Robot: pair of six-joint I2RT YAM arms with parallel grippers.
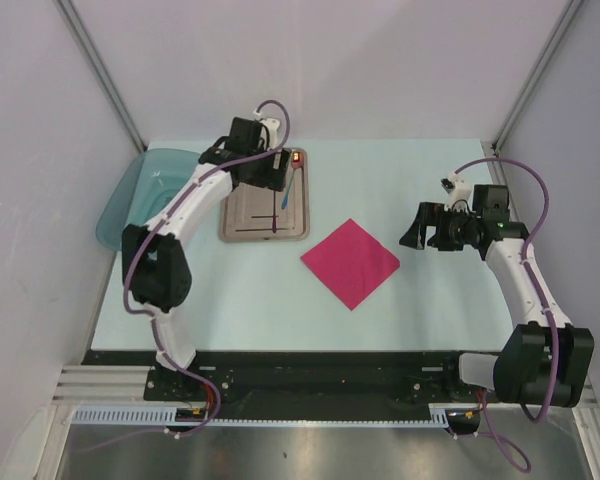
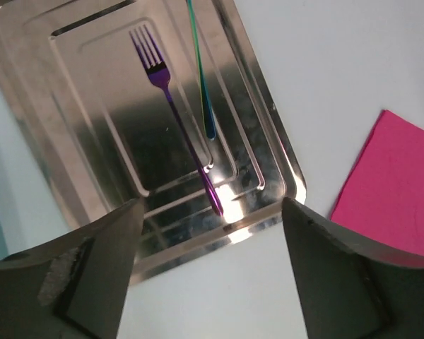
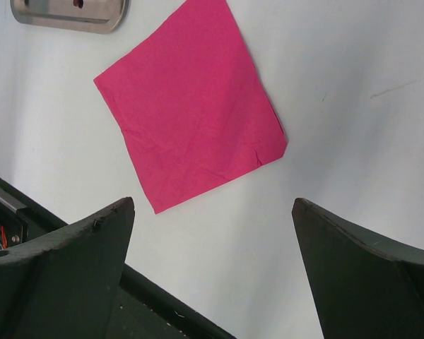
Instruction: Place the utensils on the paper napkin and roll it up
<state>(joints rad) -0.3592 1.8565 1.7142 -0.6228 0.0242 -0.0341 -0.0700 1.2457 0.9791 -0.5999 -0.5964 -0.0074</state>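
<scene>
With left gripper (image 2: 210, 208) and right gripper (image 3: 212, 205) both spread, we could skid the slim fork (image 2: 177, 113) across the tray (image 2: 113, 134)'s slick middle, unpinched.

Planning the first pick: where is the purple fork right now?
Top view: the purple fork lies in the steel tray, far left, beside the spoon, left of the napkin.

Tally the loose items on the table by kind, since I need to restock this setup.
Utensils: 2, purple fork and spoon
Paper napkin: 1
Steel tray: 1
Teal dish: 1
Total: 5
</scene>
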